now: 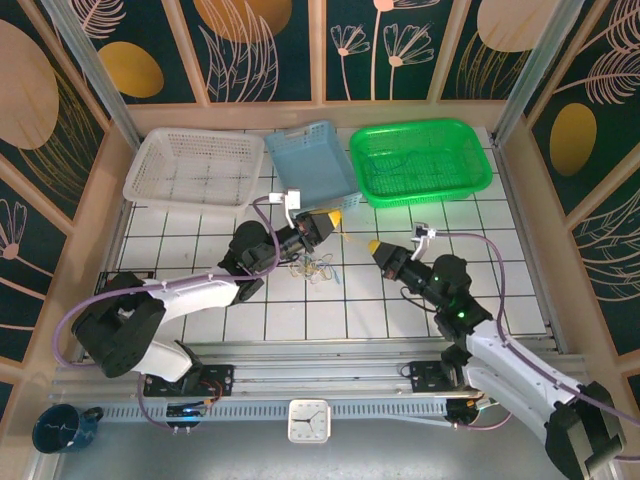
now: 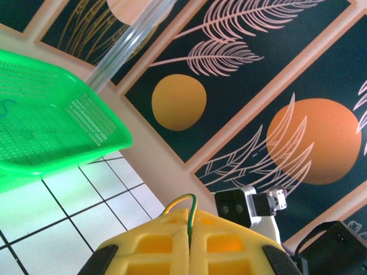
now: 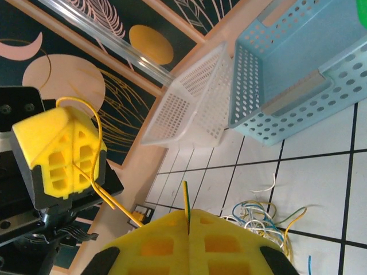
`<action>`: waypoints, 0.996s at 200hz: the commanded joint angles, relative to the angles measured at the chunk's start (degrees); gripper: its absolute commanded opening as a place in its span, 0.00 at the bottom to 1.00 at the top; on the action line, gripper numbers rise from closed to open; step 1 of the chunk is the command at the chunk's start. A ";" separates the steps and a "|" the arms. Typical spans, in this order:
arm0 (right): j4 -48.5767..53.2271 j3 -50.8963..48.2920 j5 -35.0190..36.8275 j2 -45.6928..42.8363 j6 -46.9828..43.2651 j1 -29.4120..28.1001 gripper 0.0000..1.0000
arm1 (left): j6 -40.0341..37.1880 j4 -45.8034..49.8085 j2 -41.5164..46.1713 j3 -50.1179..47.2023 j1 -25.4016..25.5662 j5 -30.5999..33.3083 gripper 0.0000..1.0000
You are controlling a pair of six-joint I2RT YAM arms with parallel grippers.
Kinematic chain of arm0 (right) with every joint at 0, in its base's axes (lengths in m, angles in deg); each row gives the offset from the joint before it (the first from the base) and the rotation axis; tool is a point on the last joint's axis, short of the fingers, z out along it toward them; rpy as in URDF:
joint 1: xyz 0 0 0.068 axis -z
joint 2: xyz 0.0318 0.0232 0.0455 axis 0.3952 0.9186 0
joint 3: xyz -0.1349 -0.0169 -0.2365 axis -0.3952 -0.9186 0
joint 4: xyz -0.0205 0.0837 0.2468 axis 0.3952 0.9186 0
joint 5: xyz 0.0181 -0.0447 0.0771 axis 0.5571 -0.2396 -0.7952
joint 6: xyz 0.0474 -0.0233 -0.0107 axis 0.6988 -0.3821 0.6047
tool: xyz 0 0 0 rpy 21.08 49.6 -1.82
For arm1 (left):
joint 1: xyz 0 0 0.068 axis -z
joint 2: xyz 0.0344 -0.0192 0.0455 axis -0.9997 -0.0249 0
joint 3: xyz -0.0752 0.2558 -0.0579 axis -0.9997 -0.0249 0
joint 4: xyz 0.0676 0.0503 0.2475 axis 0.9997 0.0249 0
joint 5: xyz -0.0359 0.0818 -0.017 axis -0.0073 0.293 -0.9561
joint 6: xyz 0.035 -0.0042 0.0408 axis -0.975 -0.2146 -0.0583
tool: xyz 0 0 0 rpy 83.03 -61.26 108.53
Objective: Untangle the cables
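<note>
The bench (image 1: 400, 310) is white tile with a dark grid. Around it stand walls (image 1: 270, 50) of dark panels painted with pale leaves and orange discs, framed in light wood. Along the far edge sit a white basket (image 1: 195, 165), a blue basket (image 1: 310, 160) and a green basket (image 1: 420, 160). The cables (image 1: 315, 268) lie in a loose tangle mid-bench, just near of the blue basket. The left tool (image 1: 333, 220) hangs above them, its pads pressed together on a yellow-green wire (image 2: 179, 197). The right tool (image 1: 374, 246), to the right, is clamped on a thin wire (image 3: 186, 200). I cannot tell whether both are one strand. A mug (image 1: 60, 428) and a clock (image 1: 309, 420) sit at the near edge.
</note>
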 commanded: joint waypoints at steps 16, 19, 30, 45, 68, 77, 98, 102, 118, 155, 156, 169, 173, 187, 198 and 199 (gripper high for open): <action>5.31 3.02 1.88 5.00 -3.21 -1.33 0.35 | -2.90 -4.91 6.04 1.33 -2.75 11.42 0.00; 5.77 3.27 2.25 5.15 -3.34 -1.43 0.38 | -3.35 -3.87 6.53 1.55 -3.20 11.94 0.00; 6.45 3.86 3.09 5.61 -3.79 -1.54 0.46 | -5.20 -0.02 8.24 3.05 -4.94 13.95 0.00; 6.75 4.08 3.88 6.04 -3.93 -1.56 0.52 | -8.97 7.42 9.87 6.54 -7.58 16.72 0.00; 7.55 4.87 4.04 7.29 -4.39 -1.56 0.55 | -13.90 16.31 9.42 12.28 -12.09 19.33 0.00; 8.11 5.22 4.04 7.71 -4.56 -1.56 0.55 | -14.50 18.15 8.46 14.08 -14.32 19.41 0.00; 9.56 5.88 4.13 7.75 -5.14 -1.62 0.56 | -14.83 21.20 5.50 17.76 -19.60 19.51 0.00; 9.85 6.01 4.21 7.65 -5.26 -1.61 0.56 | -14.96 21.65 4.89 18.24 -20.48 19.64 0.00; 11.31 6.62 4.39 7.00 -5.72 -1.56 0.56 | -16.06 24.87 1.92 21.69 -23.74 19.82 0.00; 14.16 7.78 4.74 6.12 -6.80 -1.56 0.56 | -18.22 30.89 -6.93 27.60 -31.33 21.45 0.00; 14.23 7.78 4.70 6.11 -6.80 -1.55 0.56 | -18.25 31.02 -7.15 27.71 -31.50 21.44 0.00; 15.01 8.04 4.57 5.93 -7.05 -1.63 0.56 | -18.74 32.71 -10.41 29.57 -33.78 21.82 0.00; 15.16 8.12 4.56 5.88 -7.09 -1.70 0.56 | -19.21 33.20 -11.47 30.22 -34.37 21.83 0.00; 15.81 8.19 4.56 5.56 -7.27 -1.80 0.56 | -21.67 35.78 -14.54 32.79 -35.86 23.22 0.00; 16.35 8.28 4.56 5.28 -7.36 -1.90 0.56 | -22.89 38.26 -18.45 34.84 -36.76 23.43 0.00; 16.42 8.29 4.56 5.25 -7.40 -1.90 0.56 | -22.91 38.44 -18.71 35.02 -36.85 23.35 0.00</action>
